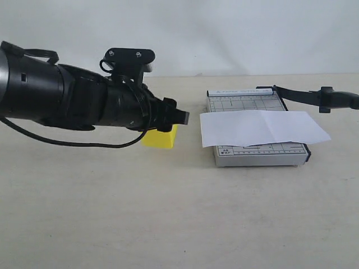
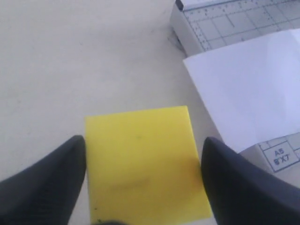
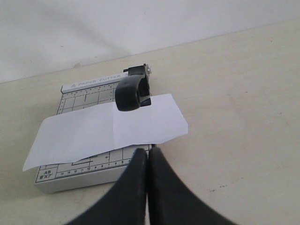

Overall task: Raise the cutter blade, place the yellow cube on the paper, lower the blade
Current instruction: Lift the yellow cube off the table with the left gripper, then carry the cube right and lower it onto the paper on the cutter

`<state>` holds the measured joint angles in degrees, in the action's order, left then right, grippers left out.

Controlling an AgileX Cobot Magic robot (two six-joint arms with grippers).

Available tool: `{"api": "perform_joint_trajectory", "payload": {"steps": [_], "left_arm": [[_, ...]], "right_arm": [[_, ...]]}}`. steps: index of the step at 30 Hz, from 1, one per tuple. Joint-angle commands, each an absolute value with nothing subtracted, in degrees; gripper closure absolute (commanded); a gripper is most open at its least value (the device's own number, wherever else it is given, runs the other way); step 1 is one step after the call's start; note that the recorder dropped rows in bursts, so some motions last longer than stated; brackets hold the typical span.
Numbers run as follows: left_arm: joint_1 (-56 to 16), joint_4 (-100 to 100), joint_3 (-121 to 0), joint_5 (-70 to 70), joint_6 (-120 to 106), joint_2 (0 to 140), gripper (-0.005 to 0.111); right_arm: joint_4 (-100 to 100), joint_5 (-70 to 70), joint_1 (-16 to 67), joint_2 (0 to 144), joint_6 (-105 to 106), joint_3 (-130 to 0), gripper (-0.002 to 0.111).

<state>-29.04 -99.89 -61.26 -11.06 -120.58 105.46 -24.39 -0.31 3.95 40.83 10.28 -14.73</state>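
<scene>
**Figure. Two-arm bench with paper cutter, seen from the room.** The grey gridded cutter board (image 1: pixel 224 157) lies flat on the pale table (image 1: pixel 168 213). It carries one item, the paper (image 1: pixel 263 128). This white sheet has a faint crease down its middle, lies across the grid and overhangs the board's edges on both sides.

The cutter blade (image 1: pixel 297 94) is raised off the board. From its hinge at the board's far corner it slopes out to the right of the exterior view and ends in the thick black handle (image 1: pixel 339 100). In the right wrist view the handle (image 3: pixel 132 91) appears end-on above the sheet's far edge.

The yellow cube (image 1: pixel 160 137) sits on the table to the left of the board, near it but apart, and not on the paper. The left gripper (image 1: pixel 176 116) has the cube between its fingers. In the left wrist view the two dark fingers (image 2: pixel 47 187) meet the cube's (image 2: pixel 145 164) opposite sides, so the cube is pinched.

The right gripper (image 3: pixel 148 152) has its two fingers pressed flat together with nothing between them. It is held back from the board and is apart from the blade handle.
</scene>
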Motion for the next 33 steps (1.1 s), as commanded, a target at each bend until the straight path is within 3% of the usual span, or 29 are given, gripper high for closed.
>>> {"api": "perform_joint_trajectory", "payload": {"steps": [1, 4, 17, 33], "left_arm": [[-29.18, -99.95, -62.78, -7.68, -121.62, 103.80, 0.102], [-29.59, -99.95, -66.65, -1.76, -121.62, 104.43, 0.102], [-37.89, -99.95, -79.09, -6.62, -125.62, 112.89, 0.102], [-39.41, -99.95, -90.59, -6.62, -126.94, 123.34, 0.102]], "right_arm": [[-23.91, -0.65, 3.95, 40.67, 10.42, -14.46, 0.108], [-23.91, -0.65, 3.95, 40.67, 10.42, -14.46, 0.108], [-23.91, -0.67, 3.95, 40.67, 10.49, -14.46, 0.108], [-23.91, -0.67, 3.95, 40.67, 10.49, -14.46, 0.108]]}}
